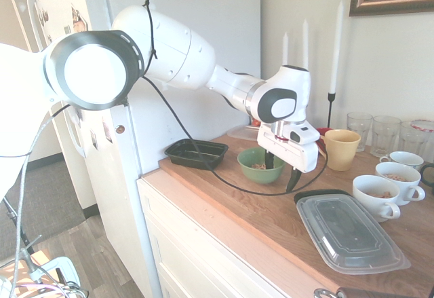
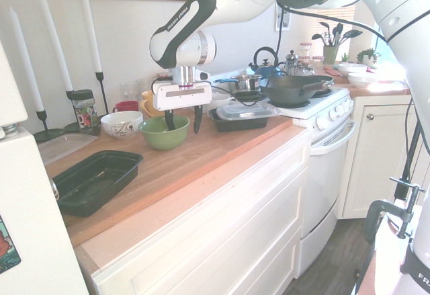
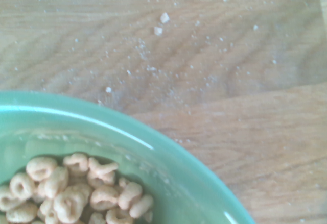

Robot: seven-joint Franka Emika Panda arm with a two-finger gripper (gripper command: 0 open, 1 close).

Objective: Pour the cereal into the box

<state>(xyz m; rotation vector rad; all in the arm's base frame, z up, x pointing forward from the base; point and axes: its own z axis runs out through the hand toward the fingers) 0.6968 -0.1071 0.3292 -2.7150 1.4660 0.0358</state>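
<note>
Cereal (image 3: 76, 193) rings are sitting heaped in the green bowl (image 1: 251, 170), and the black box (image 2: 94, 182) is lying empty further along the wooden countertop (image 2: 188, 160), a small gap away. The gripper (image 1: 281, 168) is hanging over the bowl's rim, fingers spread. Crumbs (image 3: 161, 24) are dotting the wood beside it.
</note>
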